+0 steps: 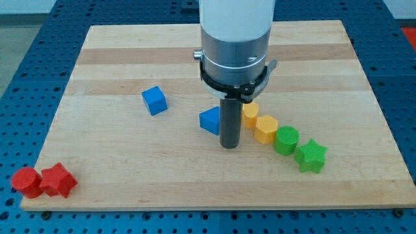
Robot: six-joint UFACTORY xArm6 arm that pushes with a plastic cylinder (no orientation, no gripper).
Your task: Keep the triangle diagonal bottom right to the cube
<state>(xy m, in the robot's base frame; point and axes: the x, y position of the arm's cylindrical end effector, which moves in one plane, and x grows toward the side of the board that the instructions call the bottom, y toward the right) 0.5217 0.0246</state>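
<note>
A blue cube (155, 101) sits left of the board's middle. A blue triangle (210, 121) lies to its lower right, near the board's centre, partly hidden by my rod. My tip (229, 146) rests on the board just right of and slightly below the triangle, touching or nearly touching its right side.
A row runs down to the right from the rod: a yellow block (251, 114), a yellow hexagon (265, 129), a green cylinder (286, 140) and a green star (311, 155). A red cylinder (26, 181) and a red star (58, 181) sit at the bottom left corner. The wooden board (130, 169) lies on a blue pegboard.
</note>
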